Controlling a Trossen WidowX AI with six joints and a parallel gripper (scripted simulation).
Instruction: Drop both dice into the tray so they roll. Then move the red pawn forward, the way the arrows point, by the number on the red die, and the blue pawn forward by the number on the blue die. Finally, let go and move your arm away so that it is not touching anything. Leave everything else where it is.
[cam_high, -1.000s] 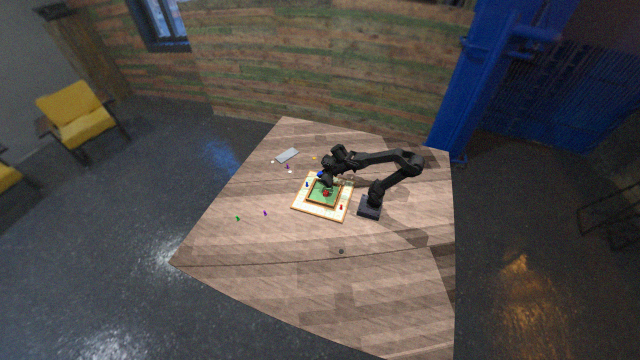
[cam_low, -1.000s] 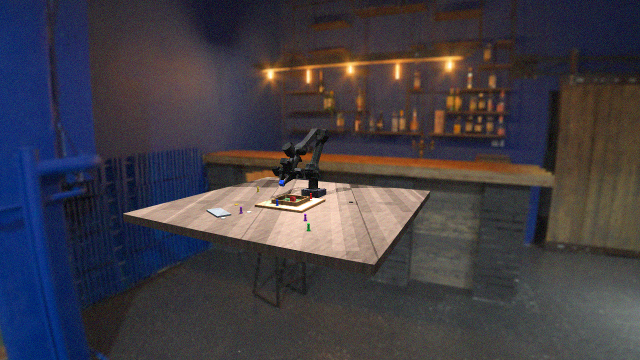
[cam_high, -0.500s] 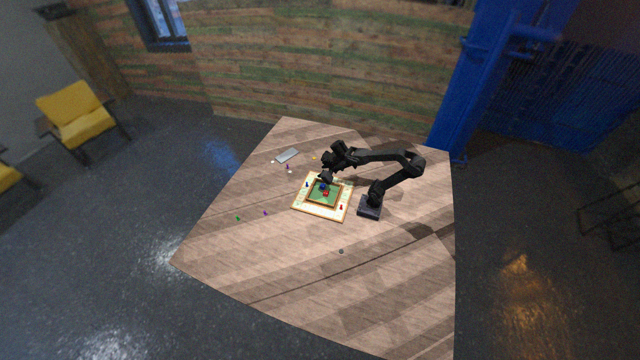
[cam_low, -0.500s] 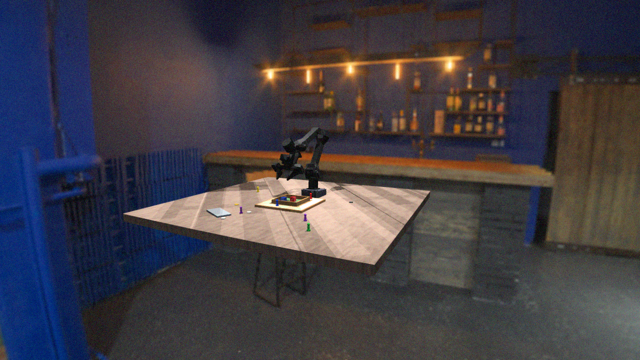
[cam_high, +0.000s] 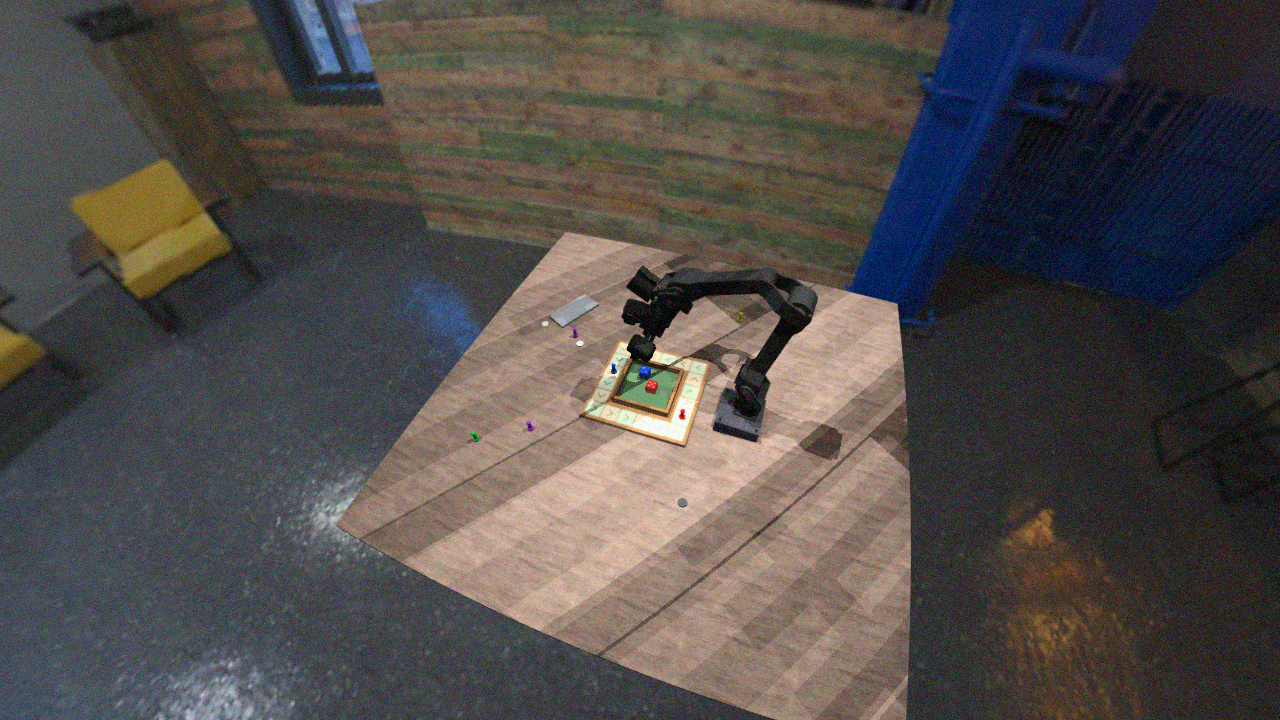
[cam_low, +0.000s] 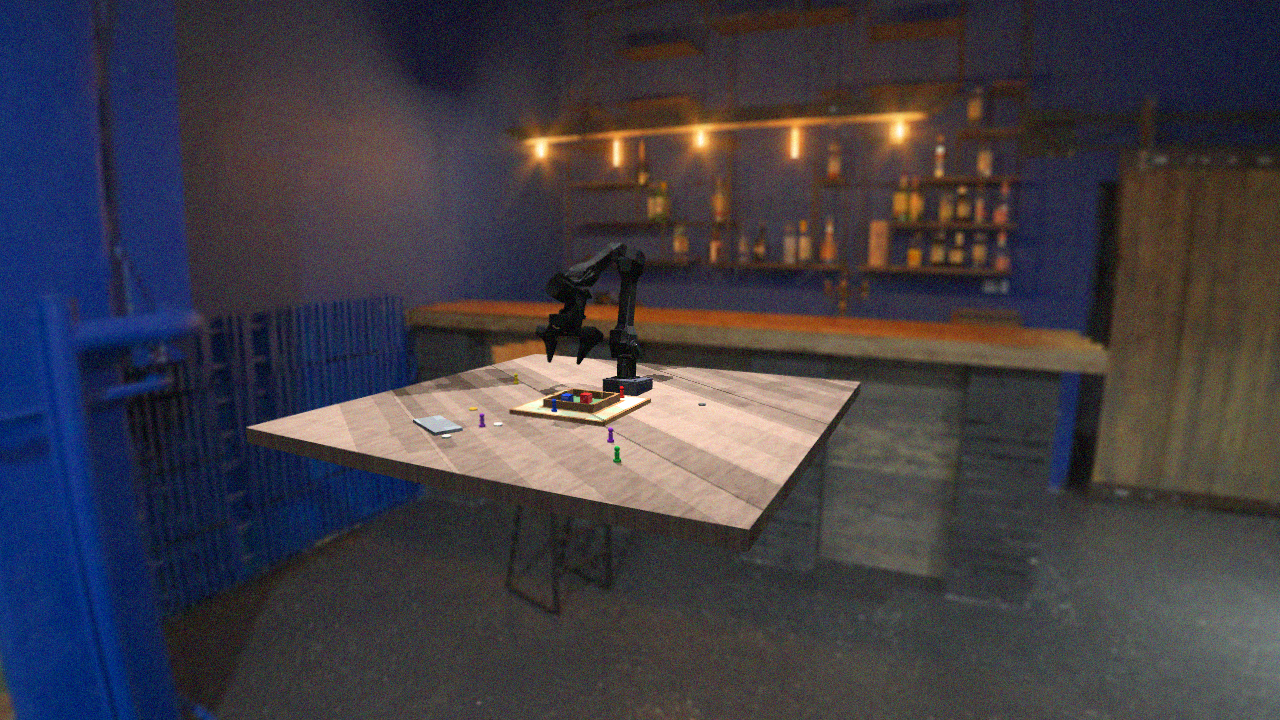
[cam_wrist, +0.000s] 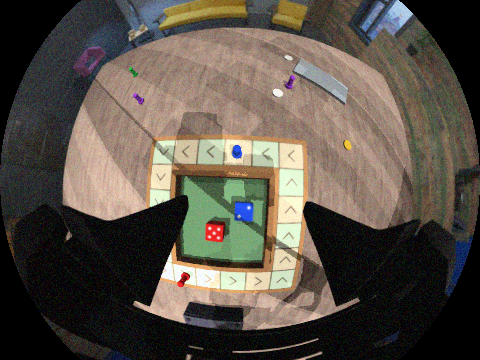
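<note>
Red die (cam_high: 651, 386) (cam_low: 586, 397) (cam_wrist: 214, 232) in tray (cam_high: 633, 400) (cam_low: 581, 408) (cam_wrist: 272, 220): I read five white dots on top face. Blue die (cam_high: 645, 372) (cam_low: 567, 396) (cam_wrist: 244, 211), same tray: two white dots on top face, set corner to corner. Arrow signs on squares of board (cam_high: 637, 429) (cam_low: 594, 418) (cam_wrist: 290, 182), clearest in my wrist view: along blue pawn's (cam_high: 614, 368) (cam_low: 554, 405) (cam_wrist: 237, 151) row they point left; along red pawn's (cam_high: 682, 414) (cam_low: 622, 392) (cam_wrist: 183, 279) row, right; up right side, down left side. Small marking on tray's rim too blurred for me to read.
</note>
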